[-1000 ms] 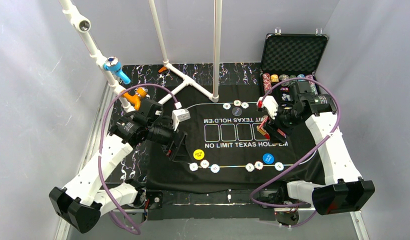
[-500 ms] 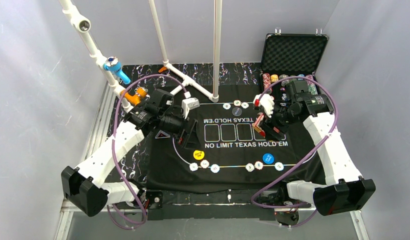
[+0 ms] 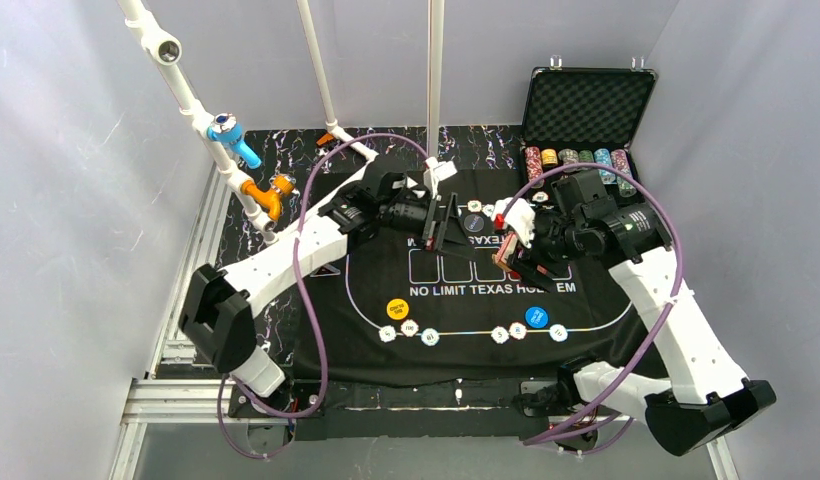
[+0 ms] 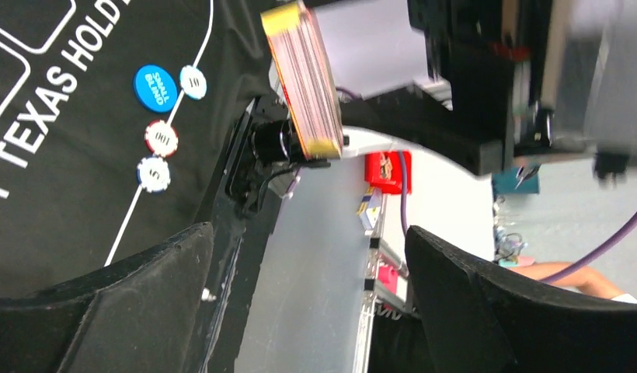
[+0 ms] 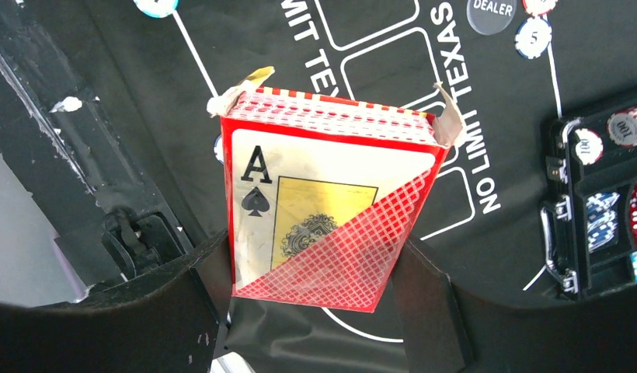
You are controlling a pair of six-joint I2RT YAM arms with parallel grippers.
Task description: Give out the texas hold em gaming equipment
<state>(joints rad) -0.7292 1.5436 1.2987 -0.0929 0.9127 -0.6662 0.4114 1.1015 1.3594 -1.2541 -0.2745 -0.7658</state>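
My right gripper [image 3: 514, 252] [image 5: 311, 268] is shut on a red card box [image 5: 331, 210] with an ace of spades on its face. Its top flaps are open and the edges of red-backed cards [image 5: 331, 109] show. It hangs above the black mat [image 3: 386, 275] at the right of the centre. My left gripper [image 3: 447, 228] [image 4: 308, 299] is open and empty, just left of the box [image 3: 506, 245], whose edge [image 4: 304, 78] shows ahead of it. A yellow disc [image 3: 397, 309] and a blue disc [image 3: 536, 317] [image 4: 154, 85] lie on the mat among small chips [image 3: 409, 328].
An open black case [image 3: 586, 105] stands at the back right with a row of chip stacks [image 3: 576, 157] [image 5: 622, 128]. A dark dealer button [image 3: 473, 223] [image 5: 491, 12] and small chips [image 3: 453, 211] lie at the mat's far edge. White pipes [image 3: 434, 100] rise behind.
My left arm has swung from the mat's left edge up and right to the far centre, close to the card box. My right gripper has shifted slightly left with the box.
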